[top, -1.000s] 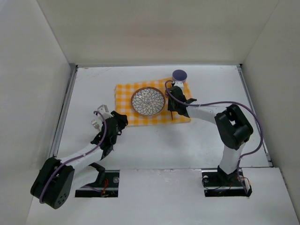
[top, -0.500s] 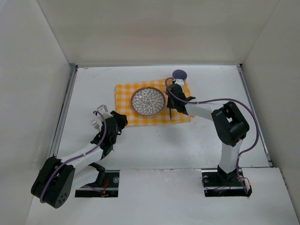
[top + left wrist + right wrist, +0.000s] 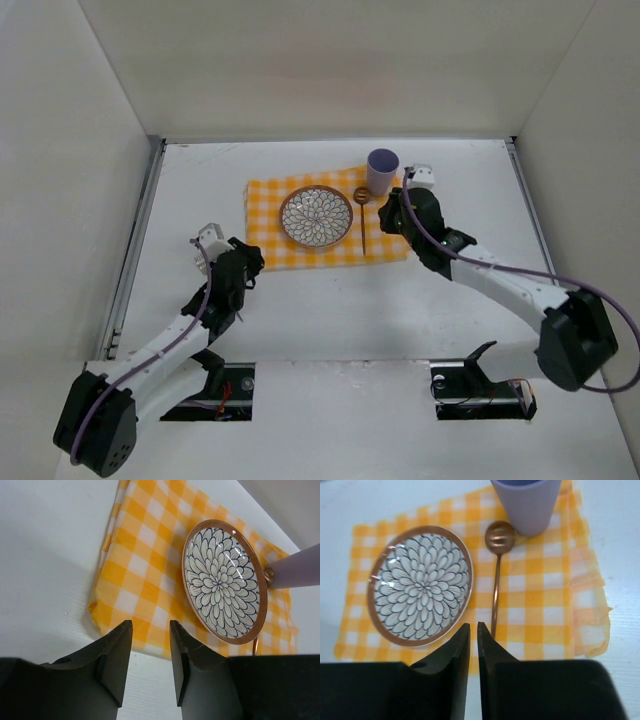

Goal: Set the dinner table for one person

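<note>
On the white dinner table (image 3: 300,300) a yellow checked cloth (image 3: 268,205) carries a flower-patterned plate (image 3: 316,217). A copper spoon (image 3: 362,220) lies right of the plate, and a lilac cup (image 3: 382,170) stands by the spoon's bowl. My right gripper (image 3: 390,216) hovers just right of the spoon. In the right wrist view its jaws (image 3: 473,628) are almost together, with nothing between them, above the spoon (image 3: 495,580) handle's near end. My left gripper (image 3: 246,258) stands open and empty by the cloth's near left corner (image 3: 100,610), and the plate (image 3: 222,582) lies ahead of it.
Pale walls close the table in at the back and on both sides, with a metal rail (image 3: 135,240) along the left wall. The arm bases (image 3: 480,385) sit at the near edge.
The right gripper has let go of the spoon and drawn back to the right, leaving it on the cloth beside the plate. The left arm has risen slightly.
</note>
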